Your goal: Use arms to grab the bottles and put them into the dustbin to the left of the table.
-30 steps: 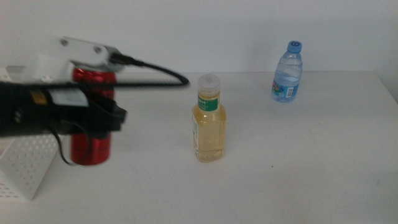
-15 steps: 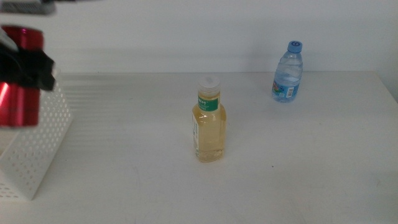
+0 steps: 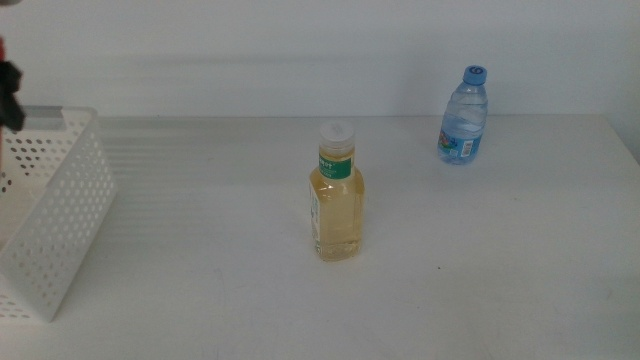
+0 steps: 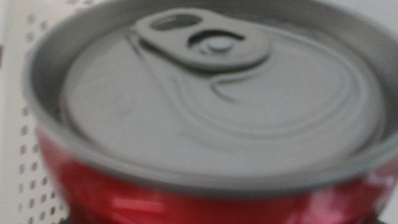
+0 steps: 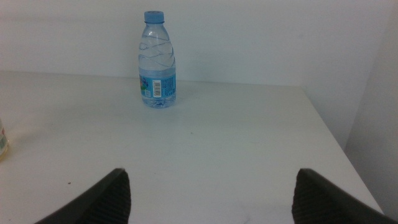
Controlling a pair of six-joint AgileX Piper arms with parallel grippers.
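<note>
The red soda can fills the left wrist view, top and pull tab facing the camera, held over the dustbin. In the middle view only a dark bit of my left gripper shows at the far left edge, above the white perforated dustbin. The bottle of yellow liquid stands mid-table. The blue-capped water bottle stands at the back right, and also shows in the right wrist view. My right gripper is open and empty, well above the table, well short of the water bottle.
The white table ends at its right edge well past the water bottle. A white wall runs behind the table.
My left arm has carried the red can leftward and up, from beside the dustbin on the table to almost out of the middle view. The two bottles have not moved.
</note>
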